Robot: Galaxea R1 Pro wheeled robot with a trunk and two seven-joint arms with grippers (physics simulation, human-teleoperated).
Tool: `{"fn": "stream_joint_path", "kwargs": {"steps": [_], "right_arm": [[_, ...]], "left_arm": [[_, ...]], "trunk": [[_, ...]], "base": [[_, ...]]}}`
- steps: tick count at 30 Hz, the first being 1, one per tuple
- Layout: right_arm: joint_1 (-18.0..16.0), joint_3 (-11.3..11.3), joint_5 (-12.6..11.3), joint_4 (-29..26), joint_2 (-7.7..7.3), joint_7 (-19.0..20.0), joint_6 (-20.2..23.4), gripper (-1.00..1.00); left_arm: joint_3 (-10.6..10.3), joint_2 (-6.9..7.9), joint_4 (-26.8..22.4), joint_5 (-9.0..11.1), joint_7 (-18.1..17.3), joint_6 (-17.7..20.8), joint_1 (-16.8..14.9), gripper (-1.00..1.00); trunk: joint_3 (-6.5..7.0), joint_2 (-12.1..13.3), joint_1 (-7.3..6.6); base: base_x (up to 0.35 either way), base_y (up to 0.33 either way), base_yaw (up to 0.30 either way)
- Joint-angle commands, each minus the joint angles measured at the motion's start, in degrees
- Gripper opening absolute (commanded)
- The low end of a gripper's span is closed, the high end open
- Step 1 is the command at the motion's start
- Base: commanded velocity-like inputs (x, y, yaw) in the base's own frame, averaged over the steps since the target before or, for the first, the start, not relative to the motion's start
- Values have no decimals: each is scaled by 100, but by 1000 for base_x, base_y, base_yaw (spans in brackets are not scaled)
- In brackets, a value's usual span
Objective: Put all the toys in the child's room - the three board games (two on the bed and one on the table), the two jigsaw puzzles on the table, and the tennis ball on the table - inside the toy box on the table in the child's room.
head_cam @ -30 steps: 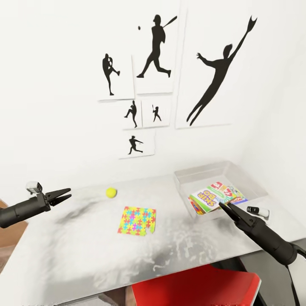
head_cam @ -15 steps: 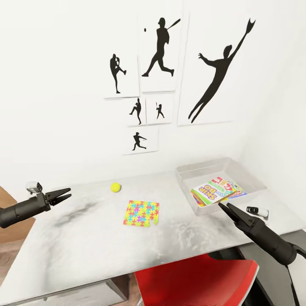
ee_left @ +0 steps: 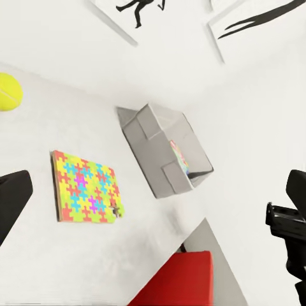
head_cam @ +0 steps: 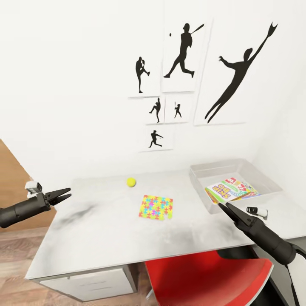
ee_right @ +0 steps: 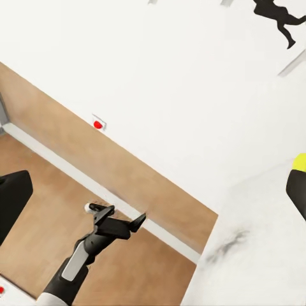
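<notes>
Toy box (head_cam: 199,173) sits at the far right of the desk (head_cam: 106,238) in my head view, a pale grey bin with colourful board games (head_cam: 231,190) lying flat inside it. One jigsaw puzzle (head_cam: 156,207) lies flat on the desk near the middle, well apart from the box, and the tennis ball (head_cam: 131,182) rests just beyond it toward the wall. My left pincer (head_cam: 63,194) hangs over the desk's left edge with its fingers slightly apart, holding nothing. My right pincer (head_cam: 224,208) hovers just in front of the toy box's near wall; its fingers are wide apart, and nothing is between them. A red chair (head_cam: 204,276) is tucked under the desk's near side, and black silhouette posters (head_cam: 238,80) hang on the white wall.

From my left wrist I see the jigsaw puzzle (ee_left: 84,190), the tennis ball (ee_left: 9,91), the toy box (ee_left: 159,156) and the red chair (ee_left: 175,280).

From my right wrist I see my left pincer (ee_right: 131,224) in front of a brown panel, fingers apart, and a red wall button (ee_right: 97,125).
</notes>
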Motion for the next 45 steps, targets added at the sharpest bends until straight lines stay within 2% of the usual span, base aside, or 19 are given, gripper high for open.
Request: {"fn": "stream_joint_path", "kwargs": {"steps": [1, 15, 24, 32, 45], "right_arm": [[-4, -4, -12, -2, 2, -16, 29, 100], [-4, 72, -6, -2, 8, -65, 24, 100], [-4, 75, -5, -2, 16, -95, 24, 100], [-4, 80, -6, -2, 17, -299, 28, 100], [-4, 76, -5, -3, 83, -329, 21, 100]], "left_arm": [[0, 0, 2, 4, -12, 31, -7, 100], [0, 0, 2, 4, -7, 30, -5, 100], [0, 0, 3, 4, -10, 30, -6, 100], [0, 0, 1, -2, -11, 30, -7, 100], [0, 0, 3, -1, 0, 30, -6, 100]], "trunk": [[-8, -11, 3], [-1, -11, 3], [0, -11, 3], [18, -11, 3], [109, -11, 3]], "base": [[-25, 25, 115], [-8, 10, 23], [-76, 194, 16], [-18, 71, 220], [-1, 4, 193]]}}
